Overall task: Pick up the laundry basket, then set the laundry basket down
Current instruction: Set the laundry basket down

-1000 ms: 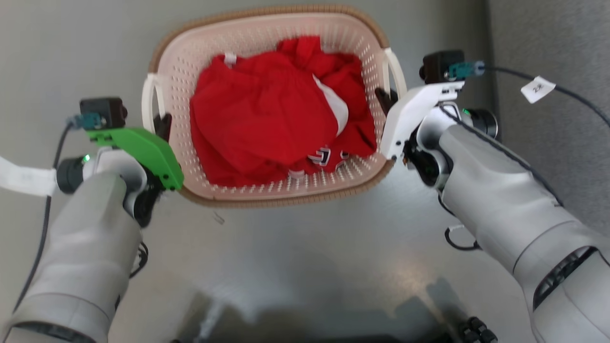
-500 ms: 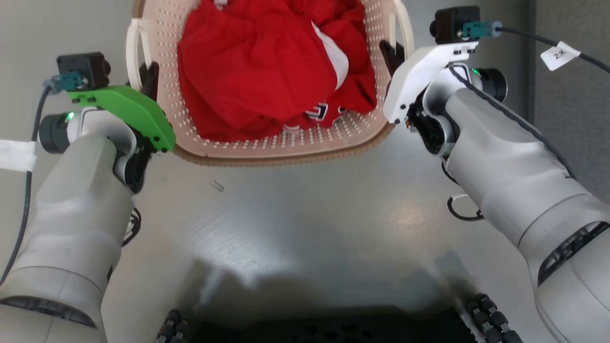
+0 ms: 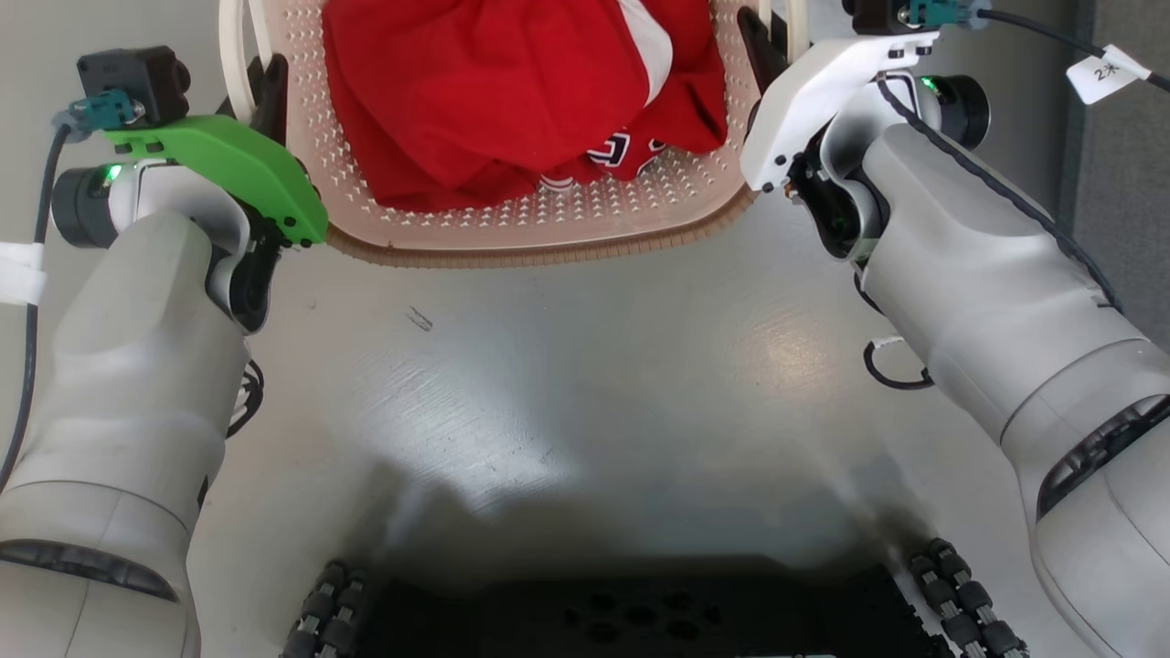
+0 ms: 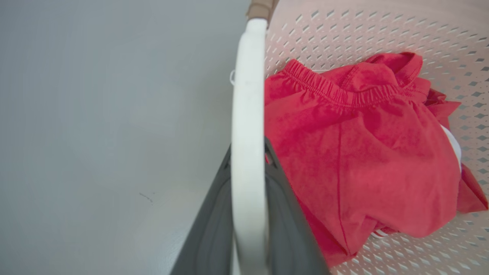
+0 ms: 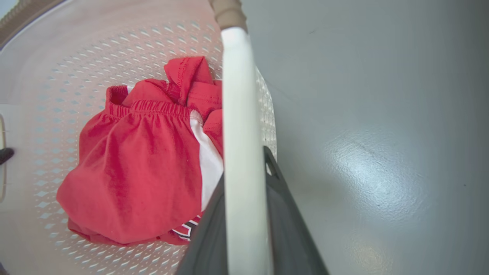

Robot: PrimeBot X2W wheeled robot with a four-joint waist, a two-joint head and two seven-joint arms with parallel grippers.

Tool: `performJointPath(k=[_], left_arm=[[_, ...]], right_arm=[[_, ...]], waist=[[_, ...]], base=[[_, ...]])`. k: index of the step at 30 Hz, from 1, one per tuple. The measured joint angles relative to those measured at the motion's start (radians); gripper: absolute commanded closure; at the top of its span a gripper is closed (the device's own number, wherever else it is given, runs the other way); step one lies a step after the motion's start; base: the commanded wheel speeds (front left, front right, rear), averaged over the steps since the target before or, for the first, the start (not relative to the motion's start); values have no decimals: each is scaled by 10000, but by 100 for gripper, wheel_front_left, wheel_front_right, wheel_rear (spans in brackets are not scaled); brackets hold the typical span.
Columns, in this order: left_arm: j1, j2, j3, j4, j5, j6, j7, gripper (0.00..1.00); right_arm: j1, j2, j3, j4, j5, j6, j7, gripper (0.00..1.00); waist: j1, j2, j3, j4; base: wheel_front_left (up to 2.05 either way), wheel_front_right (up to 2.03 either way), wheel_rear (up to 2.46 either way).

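Laundry basket (image 3: 530, 251) sits at the top edge of the head view, between the two arms, over the grey floor (image 3: 585, 384); its far half is cut off by the frame. Can't tell whether it rests on the floor or is already lifted. A red garment (image 3: 512, 91) with a white panel is bunched inside and lies against the near wall.

Left handle (image 4: 247, 133) runs straight between the two dark fingers of the left gripper (image 4: 248, 152), one finger on each side, pinching the loop. It's the same on the other side: the right handle (image 5: 240, 145) is pinched by the right gripper (image 5: 244, 160). Both grips sit low on the loops, near the wrists. In the head view the left gripper (image 3: 268, 82) and right gripper (image 3: 759, 41) flank the basket walls, and the robot base (image 3: 640, 621) is at the bottom.

Risks, as a judgement:
- The loops are thin, smooth plastic, so a handle could slide through the fingers if the pinch is weak.
- If the arms rise or lower unevenly, the basket tips and the garment slides to one side.
- If the arms drift apart or together, the handles flex or twist out of the grip.
- The far rim is out of view, so a bump there at set-down could go unseen.
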Motion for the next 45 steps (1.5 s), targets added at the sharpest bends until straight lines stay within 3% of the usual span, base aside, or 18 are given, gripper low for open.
performJointPath(k=[27, 28, 29, 30, 31, 32, 33, 45], left_arm=[[-273, -265, -88, 426, 263, -10, -182, 100], [-286, -268, -86, 433, 263, -10, -184, 100], [-295, -272, -86, 447, 263, -10, -184, 81], [-305, -280, -86, 462, 263, -10, -184, 54], [-311, -284, -86, 485, 263, -10, -184, 22], [-323, -280, -81, 520, 263, -10, -207, 22], [-353, -221, -61, 598, 263, -8, -236, 0], [-383, -238, -65, 750, 265, -8, -270, 0]], right_arm=[[-31, 19, 8, 378, 349, 33, -201, 100], [-31, 19, 13, 382, 349, 38, -205, 80], [-31, 19, 25, 387, 351, 38, -245, 61], [-32, 19, 36, 391, 351, 38, -276, 43], [-33, 15, 46, 393, 351, 58, -276, 0], [-35, 6, 56, 395, 351, 102, -286, 0], [-43, 2, 67, 403, 362, 100, -295, 0], [-48, -23, 132, 431, 470, 94, -376, 0]], waist=[[0, 0, 318, 46], [0, 0, 321, 49], [-1, 0, 324, 52], [-1, 0, 326, 56], [-1, 0, 327, 59], [-1, 0, 326, 64], [-1, 0, 322, 72], [-1, 0, 249, 99]], base=[[0, 0, 0], [0, 0, 0], [0, 0, 0], [0, 0, 0], [0, 0, 0], [0, 0, 0], [0, 0, 0], [0, 0, 0]])
